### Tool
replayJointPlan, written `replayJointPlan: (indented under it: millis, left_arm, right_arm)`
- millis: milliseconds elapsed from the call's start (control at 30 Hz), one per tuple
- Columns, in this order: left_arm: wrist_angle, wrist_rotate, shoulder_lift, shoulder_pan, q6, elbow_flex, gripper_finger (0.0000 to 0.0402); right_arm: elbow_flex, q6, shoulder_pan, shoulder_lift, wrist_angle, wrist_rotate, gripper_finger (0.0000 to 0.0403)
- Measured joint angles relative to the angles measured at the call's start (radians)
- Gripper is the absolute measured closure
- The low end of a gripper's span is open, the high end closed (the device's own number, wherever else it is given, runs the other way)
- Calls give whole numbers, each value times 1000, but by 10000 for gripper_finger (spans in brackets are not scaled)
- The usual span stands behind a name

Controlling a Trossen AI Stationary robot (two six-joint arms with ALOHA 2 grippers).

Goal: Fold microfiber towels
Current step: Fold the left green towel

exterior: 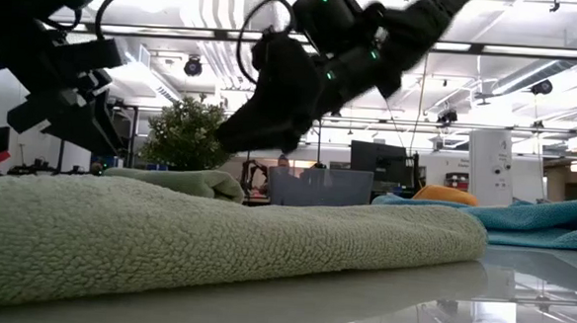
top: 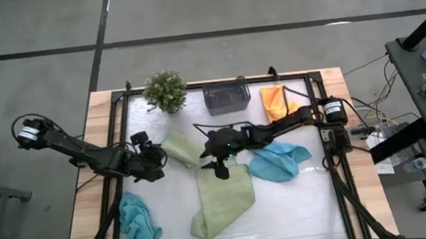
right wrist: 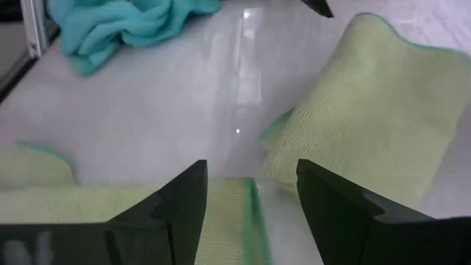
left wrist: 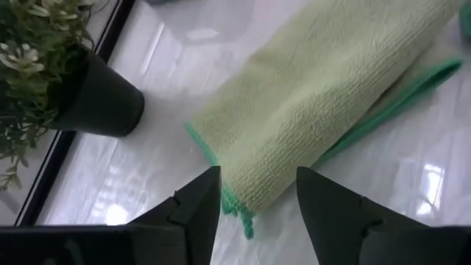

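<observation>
Five towels: all on the white table (top: 300, 205), spread across its middle and edges.
Large green towel (top: 222, 201): lower centre of the high view, long axis running from upper right down to lower left.
Small folded green towel (top: 181, 148): left of centre, long axis slanting toward the lower right.
Teal towels: one crumpled at lower left (top: 137, 225), one right of centre (top: 278, 161).
Orange towel (top: 274, 100): upper right, partly covered by the right arm.
Left gripper (top: 159, 157): fingers spread, just beside the small folded green towel's end, pinching nothing.
Right gripper (top: 219, 168): fingers apart over the large green towel's upper edge; contact unclear.
Hidden: in the low view the large green towel blocks most of the table.
</observation>
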Motion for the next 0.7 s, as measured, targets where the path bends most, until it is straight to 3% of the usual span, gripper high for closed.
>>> replayJointPlan:
  millis: [133,233,433,700]
  left_arm:
    - [2,0,44,4,-4,0,237]
    - [5,1,72,8,-7,0,237]
    - [5,-5,127,21,-36,0,237]
    - [10,-14,219,60,-87,0,237]
  right_arm:
    - [-56,26,14,28,162,88,205]
    - [-64,31,14,72,244,96,205]
    - [14,30,14,164,252,100,207]
    - [51,1,14,184,223,157,279]
